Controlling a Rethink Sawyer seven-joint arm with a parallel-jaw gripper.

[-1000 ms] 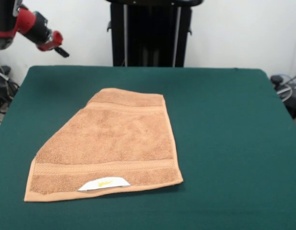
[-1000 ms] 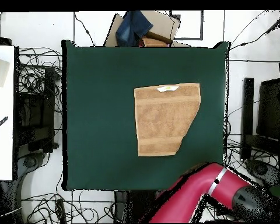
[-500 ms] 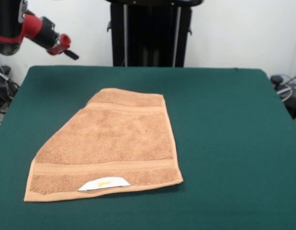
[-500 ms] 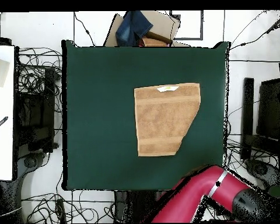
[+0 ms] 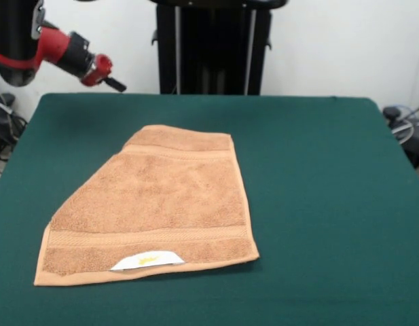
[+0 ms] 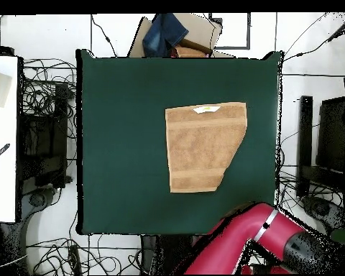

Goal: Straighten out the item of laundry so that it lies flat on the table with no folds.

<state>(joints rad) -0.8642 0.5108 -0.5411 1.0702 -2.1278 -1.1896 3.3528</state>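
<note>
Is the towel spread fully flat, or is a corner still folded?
Still folded: the towel shows a diagonal edge where one corner should be.

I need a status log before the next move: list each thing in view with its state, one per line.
towel: lying on the table, one corner folded under, so one edge runs diagonal; label facing up.
table: bears only the towel.
gripper: raised beyond the table's corner, apart from the towel; open or shut unclear.
</note>
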